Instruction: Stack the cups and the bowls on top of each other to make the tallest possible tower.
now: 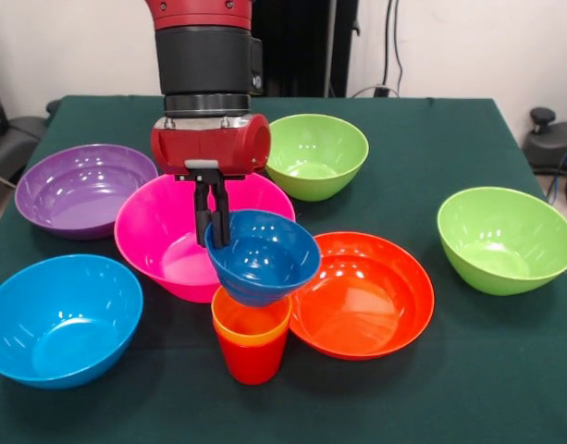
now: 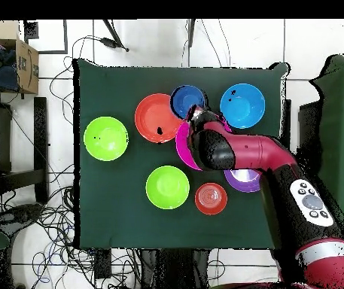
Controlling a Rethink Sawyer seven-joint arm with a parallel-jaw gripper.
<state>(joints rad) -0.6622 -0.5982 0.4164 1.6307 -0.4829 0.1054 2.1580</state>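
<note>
Over the two cups, the hand (image 1: 212,231) pinches the small blue bowl (image 1: 265,256) by its rim.
The bowl tilts just above the orange cup (image 1: 251,321), which sits in the red cup (image 1: 252,359), between the pink bowl (image 1: 163,236) and the big orange-red bowl (image 1: 366,291) on the green surface (image 1: 468,370).

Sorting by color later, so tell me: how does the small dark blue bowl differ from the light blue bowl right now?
The small dark blue bowl is tilted, held just above the stacked cups and gripped at its rim by the pincer; the light blue bowl sits level on the table, untouched. The dark blue bowl is smaller and deeper in shade. Both are glossy, round and empty.
</note>
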